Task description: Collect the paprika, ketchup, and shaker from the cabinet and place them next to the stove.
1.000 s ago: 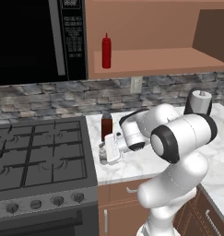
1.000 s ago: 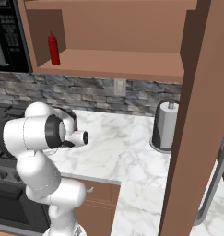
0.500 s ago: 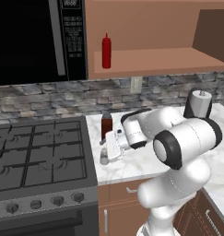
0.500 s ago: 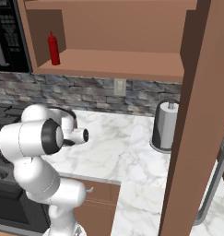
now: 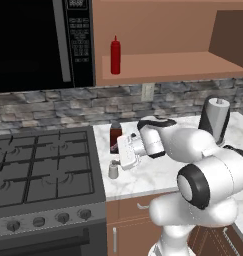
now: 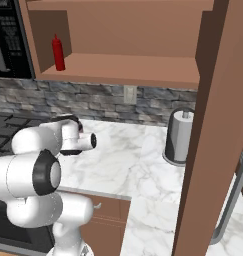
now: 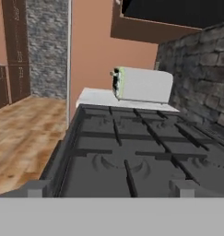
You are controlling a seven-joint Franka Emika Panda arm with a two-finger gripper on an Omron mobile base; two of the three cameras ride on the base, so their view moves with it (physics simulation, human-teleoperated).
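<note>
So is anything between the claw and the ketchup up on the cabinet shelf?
Nothing visible. The ketchup stands alone at the left end of the cabinet shelf, which is open-fronted. The open claw hangs low over the counter, by the shaker and paprika.

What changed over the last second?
The hand, jaws open, lifted slightly up and away from the shaker, which stands free on the counter next to the stove. Unchanged: paprika on the counter behind it, ketchup on the cabinet shelf.
</note>
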